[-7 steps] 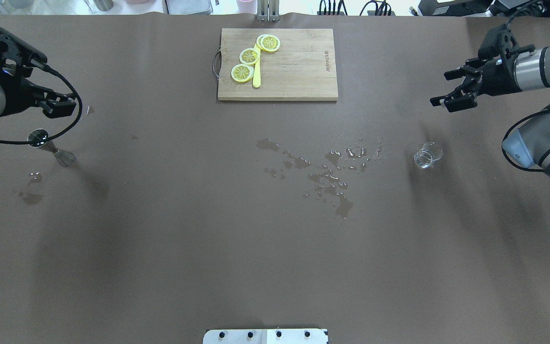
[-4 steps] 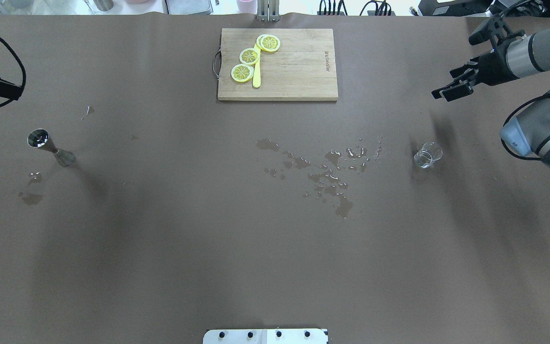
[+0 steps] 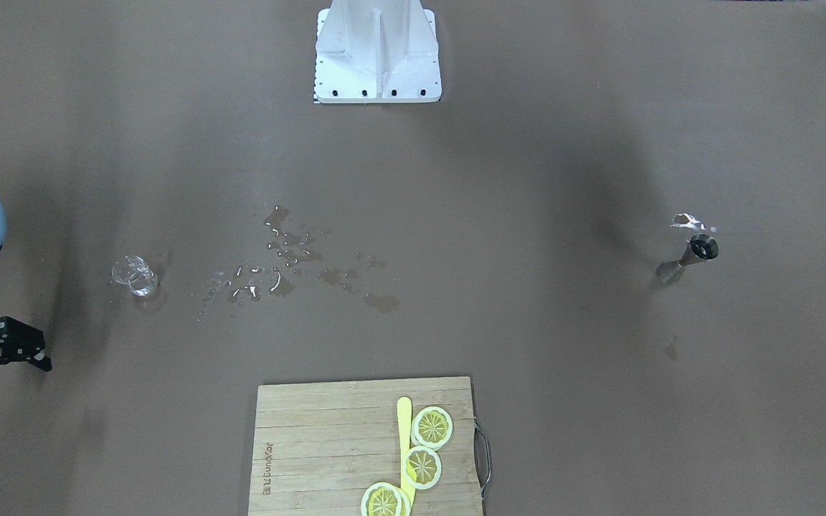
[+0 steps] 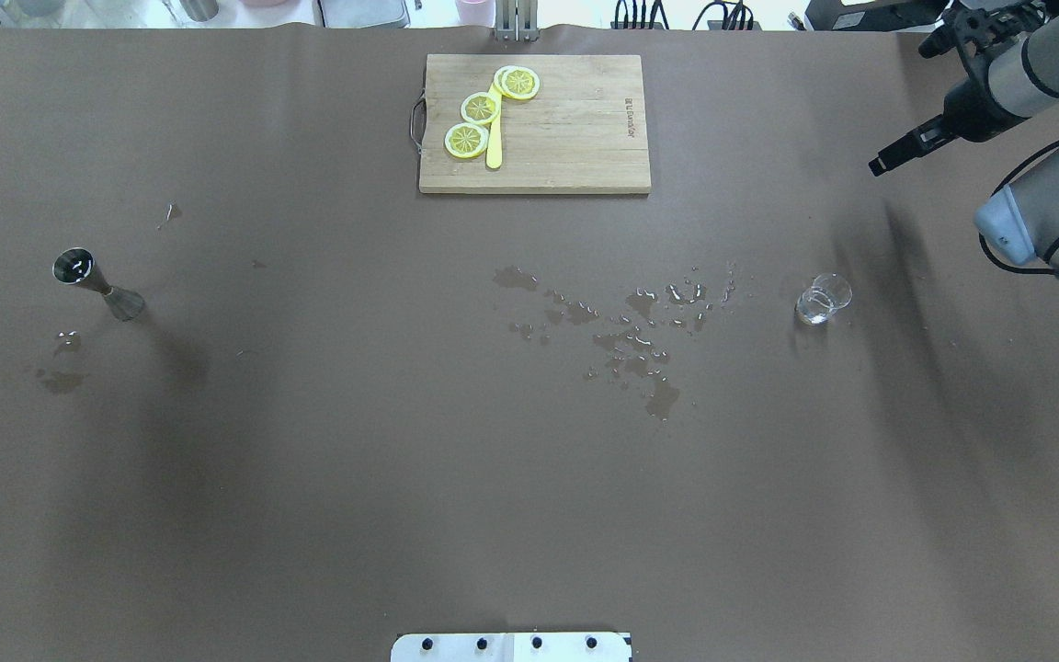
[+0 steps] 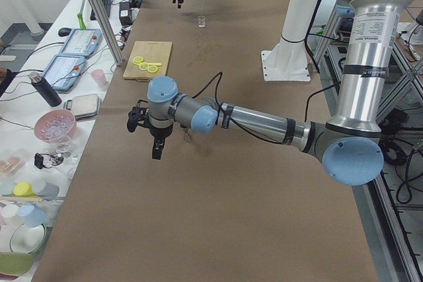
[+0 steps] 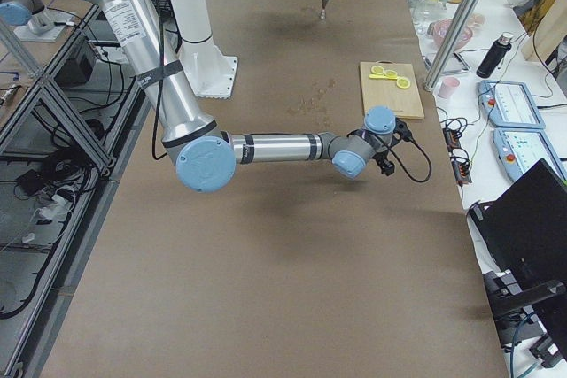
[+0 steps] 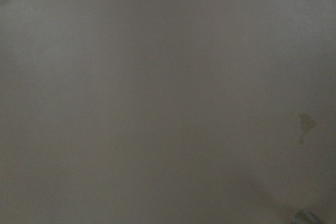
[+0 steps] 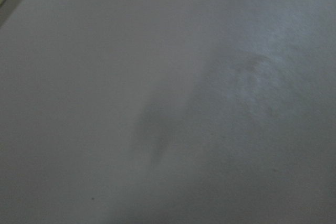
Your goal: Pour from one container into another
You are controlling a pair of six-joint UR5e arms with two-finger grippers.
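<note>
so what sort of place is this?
Probably a robotics lab work cell: an industrial arm by a white pedestal, a brown-covered table, and a side bench with tablets.

A robotics lab, not a kitchen. Two industrial arms rise from a white pedestal bolted at six o'clock on a long table wrapped in brown paper. An aluminium post stands at the twelve o'clock edge, and beyond it a white bench carries tablets, a laptop and bowls. Cables trail over the floor behind the pedestal. The kitchenware includes a board at twelve, a jigger at nine and a glass at three.
</note>
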